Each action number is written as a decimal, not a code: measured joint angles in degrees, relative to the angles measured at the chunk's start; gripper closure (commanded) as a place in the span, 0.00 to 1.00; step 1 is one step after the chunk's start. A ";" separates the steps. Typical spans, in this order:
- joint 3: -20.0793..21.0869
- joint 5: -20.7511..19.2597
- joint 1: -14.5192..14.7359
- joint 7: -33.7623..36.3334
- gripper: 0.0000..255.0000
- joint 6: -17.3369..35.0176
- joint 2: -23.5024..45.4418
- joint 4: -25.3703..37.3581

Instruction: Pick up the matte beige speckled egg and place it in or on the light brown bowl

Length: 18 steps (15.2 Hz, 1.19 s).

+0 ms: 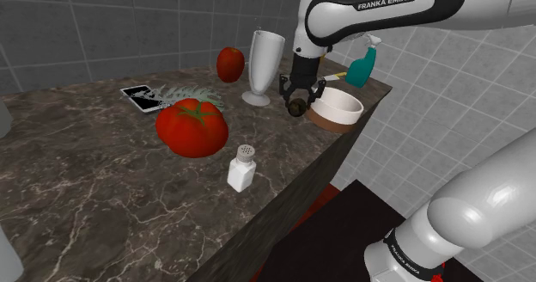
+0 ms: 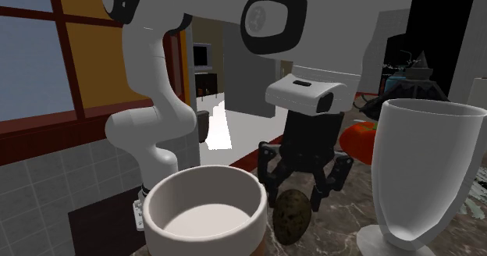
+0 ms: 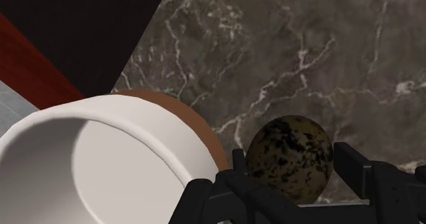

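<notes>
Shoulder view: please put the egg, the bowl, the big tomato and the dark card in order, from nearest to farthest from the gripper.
Counting from the gripper:
1. egg, between its fingers.
2. bowl, right beside it, on the view's right.
3. big tomato, well to the view's left, in the middle of the counter.
4. dark card, farther left, beyond the tomato.

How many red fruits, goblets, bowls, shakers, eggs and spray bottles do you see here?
Red fruits: 2
Goblet: 1
Bowl: 1
Shaker: 1
Egg: 1
Spray bottle: 1
Total: 7
</notes>
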 measured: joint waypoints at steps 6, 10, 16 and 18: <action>-0.29 0.11 -0.21 -0.46 1.00 -4.95 -0.80 3.51; -0.37 0.18 -0.25 -0.71 1.00 -7.91 -1.11 6.17; -0.50 0.30 -0.30 -1.11 1.00 -12.39 -1.76 10.03; -0.48 0.28 -0.31 -1.13 1.00 -14.08 -1.65 11.83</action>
